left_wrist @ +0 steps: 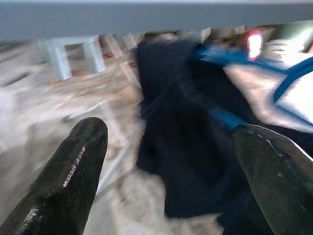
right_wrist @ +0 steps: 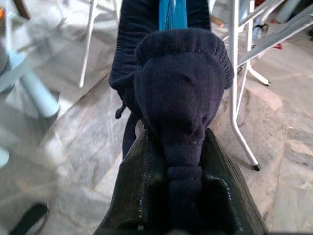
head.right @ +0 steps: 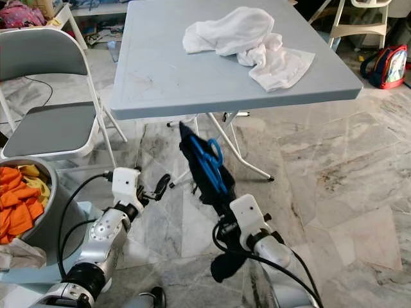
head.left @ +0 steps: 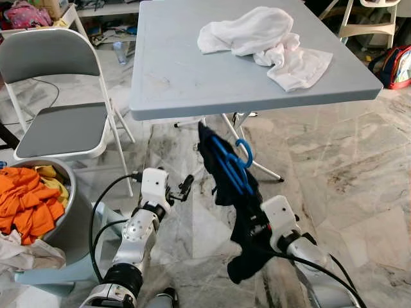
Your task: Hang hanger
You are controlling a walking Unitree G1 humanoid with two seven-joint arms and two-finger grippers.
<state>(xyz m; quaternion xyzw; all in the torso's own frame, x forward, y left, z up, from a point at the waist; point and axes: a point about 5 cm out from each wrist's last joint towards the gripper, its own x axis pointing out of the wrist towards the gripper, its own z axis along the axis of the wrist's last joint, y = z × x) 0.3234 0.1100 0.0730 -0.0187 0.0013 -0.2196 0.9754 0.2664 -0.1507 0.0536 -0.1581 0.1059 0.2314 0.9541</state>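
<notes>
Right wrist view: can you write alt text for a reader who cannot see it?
The right hand is shut on a dark navy garment bunched between its black fingers, with a blue hanger rising out of the cloth. Behind lie the marble floor and white table legs.

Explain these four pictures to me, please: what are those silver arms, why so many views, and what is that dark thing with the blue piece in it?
The silver arms belong to a walking humanoid robot. The two wide pictures come from cameras in its head, looking down at its own arms. The other two come from cameras on its wrists, looking along the black fingers.

The right gripper is shut on a dark garment that is draped over a blue hanger, held up just below the edge of the grey table. The left gripper is open and holds nothing; its wrist picture is blurred, with the garment between its two fingers.

On the table lies a crumpled white cloth. To the robot's left stand a grey folding chair and a basket of orange laundry.
</notes>
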